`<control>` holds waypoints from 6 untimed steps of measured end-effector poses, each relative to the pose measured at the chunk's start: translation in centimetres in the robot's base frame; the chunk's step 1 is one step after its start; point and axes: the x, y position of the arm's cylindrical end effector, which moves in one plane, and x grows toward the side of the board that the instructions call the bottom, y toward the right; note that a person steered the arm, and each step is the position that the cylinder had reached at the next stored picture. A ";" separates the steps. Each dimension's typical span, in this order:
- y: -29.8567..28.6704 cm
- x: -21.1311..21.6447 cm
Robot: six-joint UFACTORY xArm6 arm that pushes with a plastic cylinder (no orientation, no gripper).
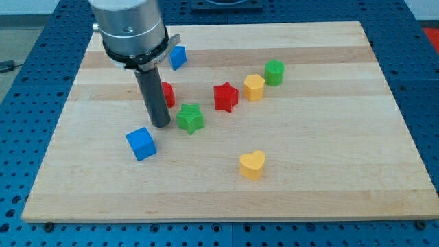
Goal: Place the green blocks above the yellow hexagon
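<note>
Landmark, yellow hexagon (254, 87); green round block (274, 72) touching its upper right; red star (226, 97) just left; green star (190, 119) farther left and lower; my tip (162, 125), a bare rod with nothing to open or close, just left of that star; red block (167, 92) behind my rod; blue cube (141, 144), blue block (178, 57), yellow heart (252, 165) on the wooden board (343, 137).

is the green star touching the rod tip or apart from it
Apart, narrowly: a thin strip of board shows between my tip and the green star, which sits just to the view's right of it.

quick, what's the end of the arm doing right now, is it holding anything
No gripper here, only a rod: my tip rests on the board, holding nothing, just to the view's left of the green star, contact unclear.
</note>
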 end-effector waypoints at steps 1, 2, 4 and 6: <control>3.8 0.4; 8.0 0.8; 16.6 2.8; 21.5 7.9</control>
